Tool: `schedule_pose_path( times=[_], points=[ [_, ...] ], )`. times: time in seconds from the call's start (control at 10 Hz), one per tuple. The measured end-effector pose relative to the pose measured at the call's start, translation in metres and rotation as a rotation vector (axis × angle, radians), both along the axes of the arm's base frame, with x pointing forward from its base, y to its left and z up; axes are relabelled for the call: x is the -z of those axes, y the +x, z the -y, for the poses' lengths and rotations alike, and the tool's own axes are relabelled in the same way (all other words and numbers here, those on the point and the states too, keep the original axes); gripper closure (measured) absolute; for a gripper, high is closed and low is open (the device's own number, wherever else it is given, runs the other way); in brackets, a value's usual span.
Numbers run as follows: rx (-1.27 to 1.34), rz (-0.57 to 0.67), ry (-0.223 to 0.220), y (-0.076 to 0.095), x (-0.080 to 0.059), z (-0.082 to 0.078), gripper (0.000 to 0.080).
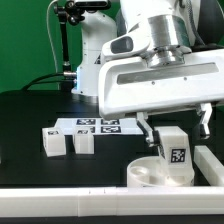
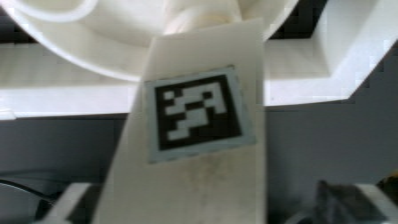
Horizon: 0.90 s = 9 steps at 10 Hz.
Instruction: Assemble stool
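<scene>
The hand (image 1: 175, 132) (image 2: 208, 198) hangs spread around one upright leg (image 1: 173, 150) (image 2: 196, 120), its dark fingers (image 1: 147, 130) standing on either side of the leg. The wrist view shows a dark gap between the leg and one finger (image 2: 352, 196), so the hand is not pinching it. That view also looks down the length of the leg, which is white and blocky, with a black-and-white square marker on its broad face, and slants across the picture. Its far end reaches the round seat (image 2: 89, 45), though the blur hides whether the two are joined. Nearest in the exterior view is the white edge rail (image 1: 90, 196) (image 2: 329, 60), and just behind it is the seat (image 1: 145, 173), a shallow white disc with a raised rim, lying flat on the black tabletop (image 1: 30, 120) toward the exterior view's right. The leg rises from the seat's far right side, its marker facing the camera. Only the exterior view shows the rest. Two loose legs (image 1: 53, 141) (image 1: 84, 143) lie just beside each other, well apart from the seat on the exterior view's left. Behind them is the marker board (image 1: 100, 126), and above all of this is the bulky white arm (image 1: 150, 60).
</scene>
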<state>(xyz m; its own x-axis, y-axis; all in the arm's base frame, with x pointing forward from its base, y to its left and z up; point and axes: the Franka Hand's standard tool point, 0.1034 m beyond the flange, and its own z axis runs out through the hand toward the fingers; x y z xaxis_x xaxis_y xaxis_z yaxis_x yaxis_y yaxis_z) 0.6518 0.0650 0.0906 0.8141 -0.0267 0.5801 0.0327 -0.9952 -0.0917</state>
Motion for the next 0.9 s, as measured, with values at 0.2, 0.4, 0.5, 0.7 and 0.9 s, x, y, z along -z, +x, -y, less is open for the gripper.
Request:
schedule_pose_path(
  times=[0.2,0.4,0.5,0.7,0.9],
  points=[
    [-0.002,0.012,-0.001,0.003,-0.008,-0.001,0.0157],
    [-0.01,0.008,-0.001,0.006,-0.02,-0.002,0.0151],
    [-0.013,0.004,-0.001,0.007,-0.027,-0.002,0.0151],
    [-0.018,-0.003,0.002,0.009,-0.029,-0.004,0.015],
    [-0.018,-0.004,0.002,0.009,-0.028,-0.003,0.015]
  ],
)
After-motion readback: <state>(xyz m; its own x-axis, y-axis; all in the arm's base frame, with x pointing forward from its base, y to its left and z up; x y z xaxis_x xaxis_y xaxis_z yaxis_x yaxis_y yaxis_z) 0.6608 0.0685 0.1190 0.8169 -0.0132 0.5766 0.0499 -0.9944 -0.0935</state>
